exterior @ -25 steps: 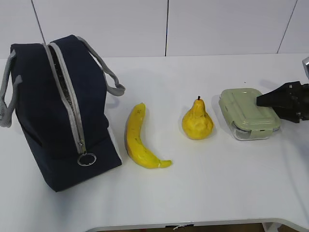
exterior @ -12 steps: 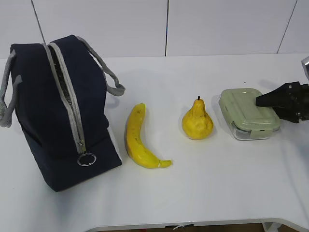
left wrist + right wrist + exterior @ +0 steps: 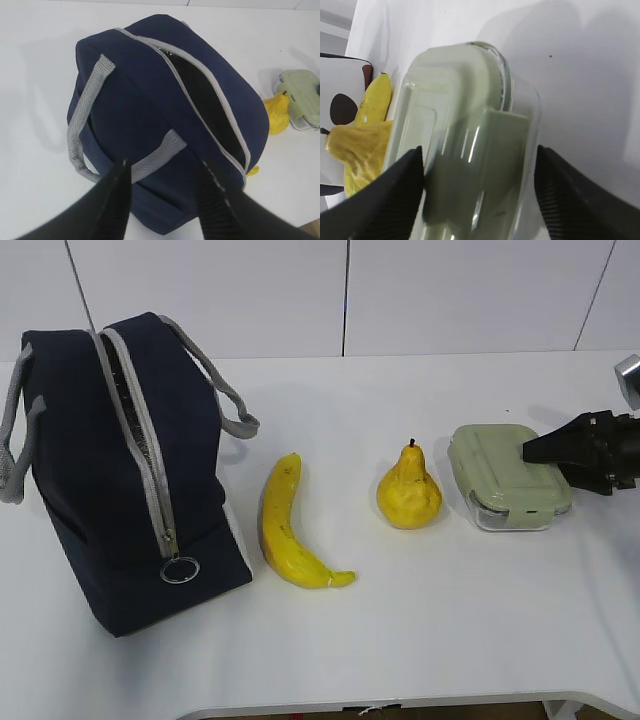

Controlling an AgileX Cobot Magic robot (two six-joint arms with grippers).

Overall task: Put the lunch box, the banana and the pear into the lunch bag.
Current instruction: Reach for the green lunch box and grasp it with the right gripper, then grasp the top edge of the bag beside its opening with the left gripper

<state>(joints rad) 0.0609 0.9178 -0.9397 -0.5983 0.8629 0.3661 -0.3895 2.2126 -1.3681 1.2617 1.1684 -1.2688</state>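
The lunch box (image 3: 509, 476) has slid toward the pear (image 3: 408, 491), right jaws straddling it.

The scene was brightly and evenly lit from above, so the white table (image 3: 420, 630) looked nearly washed out and the lunch bag (image 3: 110, 480), banana (image 3: 285, 530) and pear (image 3: 408, 492) cast only soft, faint shadows. In the right wrist view the lunch box (image 3: 465, 145) was blurred and stretched (its lid showing pale streaks of glare). The left gripper (image 3: 165, 200) fingers were dark, out-of-focus shapes at the bottom edge.
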